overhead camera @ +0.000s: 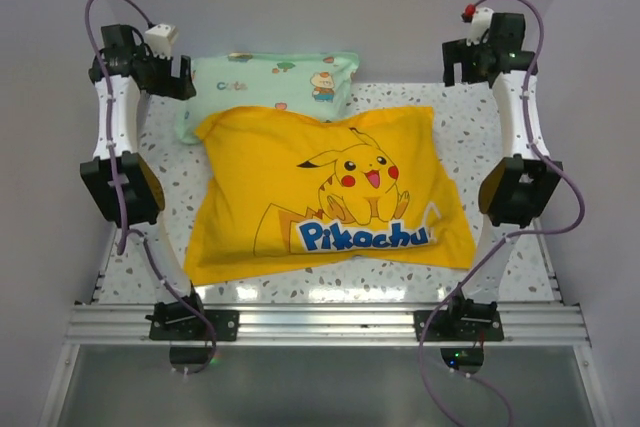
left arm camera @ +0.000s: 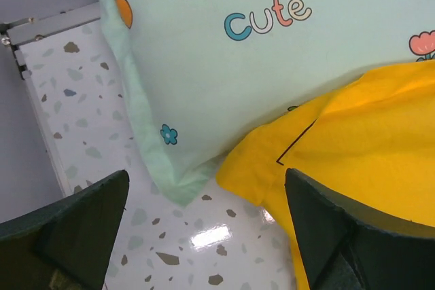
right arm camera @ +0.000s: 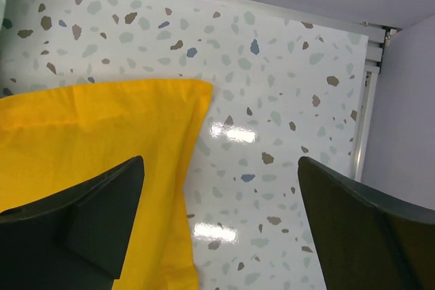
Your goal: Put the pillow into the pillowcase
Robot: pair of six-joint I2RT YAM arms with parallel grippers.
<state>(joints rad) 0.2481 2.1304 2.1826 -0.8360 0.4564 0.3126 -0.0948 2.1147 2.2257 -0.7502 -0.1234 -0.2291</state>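
Observation:
The yellow pillowcase lies spread on the table, Pikachu picture and blue lettering facing up. It looks empty. The cream-white pillow is not in view. My left gripper is open and empty, held above the table's far left, over the pillowcase's far left corner. My right gripper is open and empty, held above the far right, just beyond the pillowcase's far right corner.
A mint-green cartoon-print pillow lies behind the pillowcase, partly under it; it also shows in the left wrist view. The speckled table has a metal rail at its near edge. Walls close both sides.

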